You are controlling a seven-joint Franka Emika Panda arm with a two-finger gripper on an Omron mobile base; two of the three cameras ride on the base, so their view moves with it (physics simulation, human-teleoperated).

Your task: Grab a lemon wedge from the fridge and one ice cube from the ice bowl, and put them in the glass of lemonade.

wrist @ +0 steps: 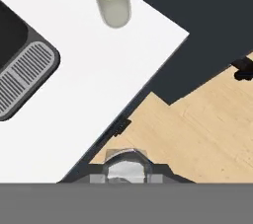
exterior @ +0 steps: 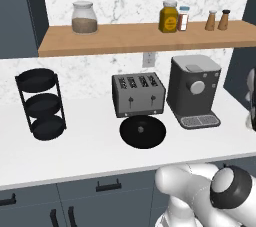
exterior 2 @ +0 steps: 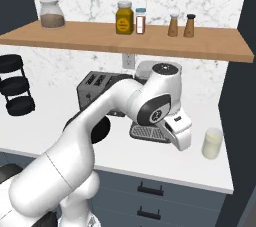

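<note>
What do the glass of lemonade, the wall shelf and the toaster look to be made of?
Glass of lemonade: clear glass or plastic, since the pale liquid shows through. Wall shelf: matte wood, tan with faint grain. Toaster: probably brushed metal, with grey sides and dark slots.

Glass of lemonade (exterior 2: 212, 144) beside coffee machine (exterior 2: 150, 132)

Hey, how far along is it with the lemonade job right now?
Done: unclear; I cannot tell whether a lemon wedge is in the glass yet. In hand: the gripper is closed on a pale, glassy lump, probably the ice cube, near the counter edge and apart from the glass. Left: carry it over the glass and drop it in.
</note>
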